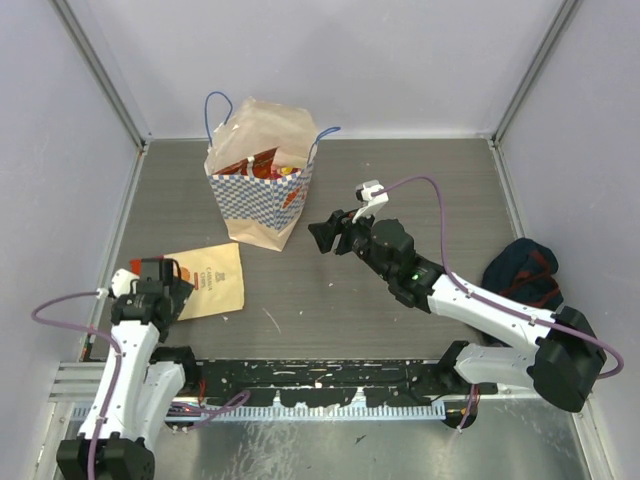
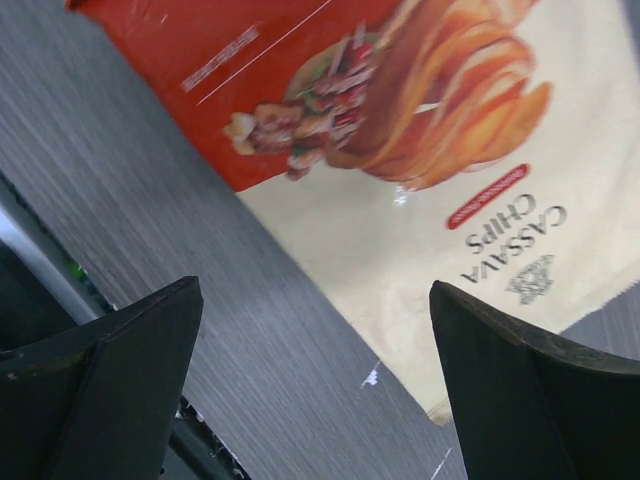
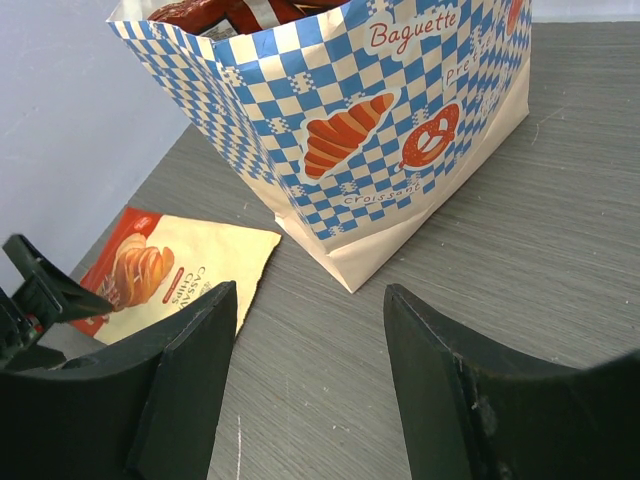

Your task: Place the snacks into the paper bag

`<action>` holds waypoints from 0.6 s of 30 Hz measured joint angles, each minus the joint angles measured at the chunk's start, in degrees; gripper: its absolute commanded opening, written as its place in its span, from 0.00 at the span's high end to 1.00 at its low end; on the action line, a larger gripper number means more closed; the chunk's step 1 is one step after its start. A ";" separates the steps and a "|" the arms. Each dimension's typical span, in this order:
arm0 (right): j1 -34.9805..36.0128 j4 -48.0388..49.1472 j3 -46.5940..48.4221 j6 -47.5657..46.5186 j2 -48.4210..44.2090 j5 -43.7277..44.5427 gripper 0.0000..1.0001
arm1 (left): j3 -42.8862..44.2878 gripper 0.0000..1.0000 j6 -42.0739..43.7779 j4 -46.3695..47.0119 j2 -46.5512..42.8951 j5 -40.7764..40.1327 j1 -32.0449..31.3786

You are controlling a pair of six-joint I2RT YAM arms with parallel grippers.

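Observation:
The paper bag (image 1: 258, 185) stands upright at the back middle, tan with a blue-and-white checked band; red snack packets (image 1: 262, 163) show in its open top. It also shows in the right wrist view (image 3: 370, 130). A flat cassava chips packet (image 1: 212, 280), tan with a red-orange corner, lies on the table front left; it also shows in the left wrist view (image 2: 420, 150) and the right wrist view (image 3: 165, 275). My left gripper (image 1: 165, 283) is open and empty at the packet's left edge (image 2: 310, 380). My right gripper (image 1: 325, 235) is open and empty, right of the bag (image 3: 310, 370).
A dark navy cloth bag with red trim (image 1: 522, 270) lies at the right edge. Grey walls enclose the table on the left, back and right. A black rail (image 1: 320, 385) runs along the near edge between the arm bases.

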 measured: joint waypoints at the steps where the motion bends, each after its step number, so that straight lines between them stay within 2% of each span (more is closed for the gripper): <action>1: 0.00 0.02 0.00 0.00 0.00 0.00 0.35 | -1.33 0.02 -0.87 -0.09 -0.74 0.94 0.92; 6: 0.00 0.00 0.00 0.00 -0.02 0.00 0.35 | -7.50 0.02 -4.04 -0.85 -3.63 5.86 5.22; 11: 0.00 0.02 0.00 0.00 -0.17 0.02 0.34 | -8.07 0.02 -6.54 -1.38 -4.20 8.04 5.68; 18: 0.00 0.02 0.00 -0.02 -0.68 0.04 0.35 | -11.26 0.02 -8.81 3.39 -1.31 10.34 5.79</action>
